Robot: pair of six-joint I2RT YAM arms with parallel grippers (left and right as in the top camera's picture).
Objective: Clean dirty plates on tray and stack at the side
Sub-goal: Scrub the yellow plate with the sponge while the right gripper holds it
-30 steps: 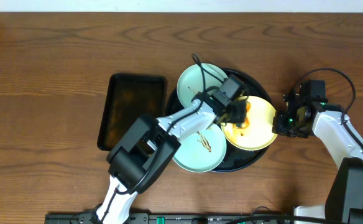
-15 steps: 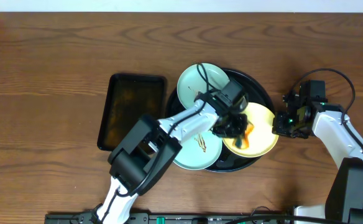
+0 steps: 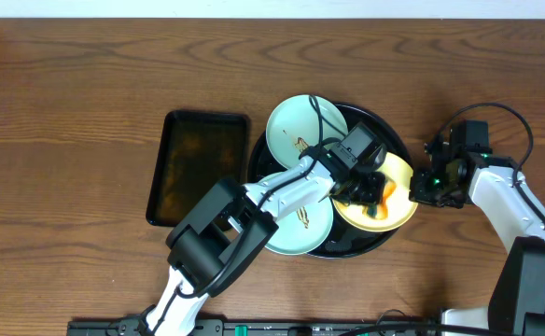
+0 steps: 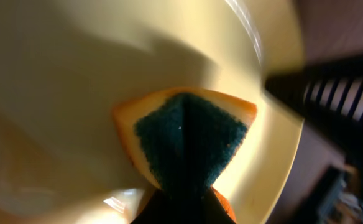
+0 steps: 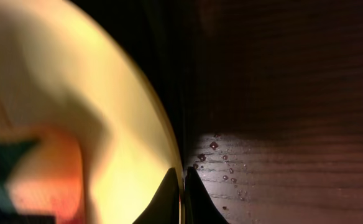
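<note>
My left gripper (image 4: 181,208) is squeezed shut on an orange sponge (image 4: 191,140) with a dark green scrubby side. Just past those jaws, the sponge presses on the pale yellow plate (image 4: 76,74). Across the plate from them, my right gripper (image 5: 181,186) pinches the plate's edge, with its jaws almost together. The plate lies over the round black tray (image 3: 384,126), which spreads out under the left jaws. Behind the left jaws, two mint-blue plates (image 3: 291,126) wait on the tray with brown smears.

I think I am scrubbing the first plate. Next I should rub until it looks clean, then lift it off to the side.

Since a second ago, the sponge has slid closer to the right jaws. The right gripper has stayed put.
</note>
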